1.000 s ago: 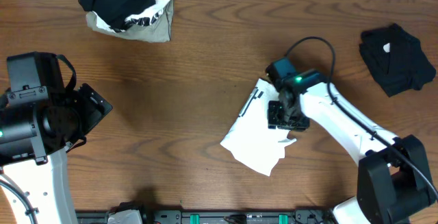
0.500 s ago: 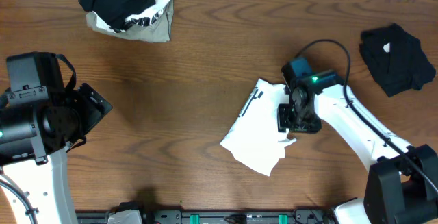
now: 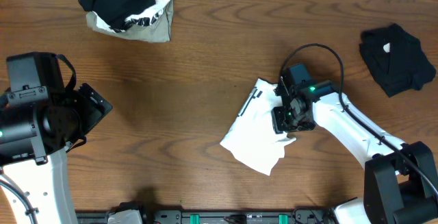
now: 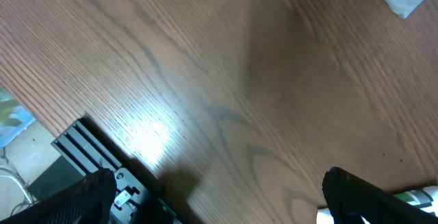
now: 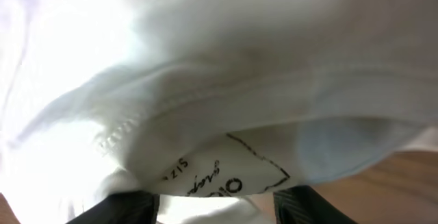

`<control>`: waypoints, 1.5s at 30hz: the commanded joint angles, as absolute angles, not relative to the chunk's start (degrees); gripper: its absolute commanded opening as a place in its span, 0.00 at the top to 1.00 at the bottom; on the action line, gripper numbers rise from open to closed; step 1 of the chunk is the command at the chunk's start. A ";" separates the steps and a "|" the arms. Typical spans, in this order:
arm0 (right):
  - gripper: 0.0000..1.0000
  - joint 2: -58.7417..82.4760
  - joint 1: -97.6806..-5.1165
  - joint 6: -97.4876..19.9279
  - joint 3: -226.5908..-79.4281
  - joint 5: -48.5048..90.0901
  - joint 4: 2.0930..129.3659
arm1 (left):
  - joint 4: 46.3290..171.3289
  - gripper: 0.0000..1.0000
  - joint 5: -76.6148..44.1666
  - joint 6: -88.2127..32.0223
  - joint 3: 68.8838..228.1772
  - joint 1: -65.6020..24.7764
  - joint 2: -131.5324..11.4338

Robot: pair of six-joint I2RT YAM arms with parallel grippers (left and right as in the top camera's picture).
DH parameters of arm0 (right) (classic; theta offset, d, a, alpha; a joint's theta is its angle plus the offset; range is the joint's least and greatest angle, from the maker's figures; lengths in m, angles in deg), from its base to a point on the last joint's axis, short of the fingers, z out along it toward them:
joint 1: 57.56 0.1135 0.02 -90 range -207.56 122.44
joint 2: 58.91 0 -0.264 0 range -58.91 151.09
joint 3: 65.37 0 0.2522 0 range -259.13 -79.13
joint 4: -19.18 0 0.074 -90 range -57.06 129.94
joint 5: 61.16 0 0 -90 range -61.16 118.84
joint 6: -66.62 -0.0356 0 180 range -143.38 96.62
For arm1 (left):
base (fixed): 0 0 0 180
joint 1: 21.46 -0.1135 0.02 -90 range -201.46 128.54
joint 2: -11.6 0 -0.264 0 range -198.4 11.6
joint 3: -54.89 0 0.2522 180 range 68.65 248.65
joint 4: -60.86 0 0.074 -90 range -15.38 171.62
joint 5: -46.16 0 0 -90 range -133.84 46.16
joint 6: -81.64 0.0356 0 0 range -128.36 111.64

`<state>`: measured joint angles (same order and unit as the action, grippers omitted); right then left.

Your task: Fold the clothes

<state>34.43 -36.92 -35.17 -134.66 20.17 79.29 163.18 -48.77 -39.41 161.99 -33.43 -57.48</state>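
Lying between the right jaws is the white T-shirt's (image 3: 254, 140) bunched edge.

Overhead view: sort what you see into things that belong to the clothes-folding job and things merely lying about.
Job: white T-shirt, right gripper over it; heaped clothes, far left; black garment, far right.
Lying about: black rail along the table edge.

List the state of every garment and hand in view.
white T-shirt, partly folded, flat on the table.
right hand, down on the white T-shirt, grip unclear.
left hand, open, over bare wood.
black garment, compact bundle, far right.
mixed heap, unfolded, far left.
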 commanded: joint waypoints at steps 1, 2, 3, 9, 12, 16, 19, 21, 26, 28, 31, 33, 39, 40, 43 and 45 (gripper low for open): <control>0.49 33.74 -37.25 -30.98 -134.51 18.75 78.46 | 163.48 0.02 -49.71 -38.60 161.71 -33.78 -57.66; 0.49 33.76 -37.25 -30.98 -134.49 18.75 78.50 | 163.50 0.02 -49.71 -38.60 161.69 -33.78 -57.66; 0.50 33.78 -37.25 -30.98 -134.38 18.75 78.48 | 163.50 0.02 -49.71 -38.60 161.62 -33.78 -57.66; 0.63 33.80 -37.25 -31.02 -133.13 16.06 77.02 | 163.48 0.02 -49.71 -38.60 161.49 -33.78 -57.66; 0.65 33.80 -37.25 -31.02 -131.93 13.44 75.25 | 163.48 0.02 -49.71 -38.60 161.49 -33.78 -57.66; 0.69 33.80 -37.25 -31.06 -128.96 12.69 71.95 | 163.48 0.02 -49.71 -38.60 161.49 -33.78 -57.66; 0.85 33.80 -37.25 -31.09 -128.19 12.72 71.69 | 163.46 0.02 -49.71 -38.60 161.49 -33.78 -57.66; 0.90 33.78 -37.25 -31.76 -128.21 12.76 71.47 | 163.44 0.02 -49.71 -38.60 161.49 -33.78 -57.66; 0.92 33.54 -37.29 -32.77 -129.87 13.44 72.06 | 163.44 0.02 -49.71 -38.60 161.49 -33.78 -57.66; 0.93 33.21 -37.29 -33.27 -131.45 14.14 73.83 | 163.44 0.02 -49.71 -38.60 161.49 -33.78 -57.66; 0.99 32.77 -37.29 -35.50 -134.66 17.53 77.91 | 163.42 0.02 -49.71 -38.60 161.49 -33.78 -57.66; 0.99 32.69 -37.29 -35.76 -136.19 18.73 80.06 | 163.29 0.02 -49.71 -38.60 161.49 -33.78 -57.66; 0.99 32.60 -37.31 -43.24 -136.87 28.54 83.86 | 163.20 0.02 -49.71 -38.60 161.49 -33.78 -57.66; 0.99 32.60 -37.29 -44.48 -136.87 29.68 84.03 | 163.20 0.02 -49.71 -38.60 161.49 -33.78 -57.66; 0.99 32.60 -37.29 -44.92 -136.87 29.83 84.12 | 163.18 0.02 -49.71 -38.60 161.49 -33.78 -57.74; 0.98 32.60 -37.29 -45.73 -136.87 30.20 84.87 | 163.15 0.02 -49.71 -38.60 161.49 -33.78 -57.98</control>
<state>33.45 -36.92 -42.43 -136.10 26.62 84.30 163.11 -48.77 -39.41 161.93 -33.43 -57.48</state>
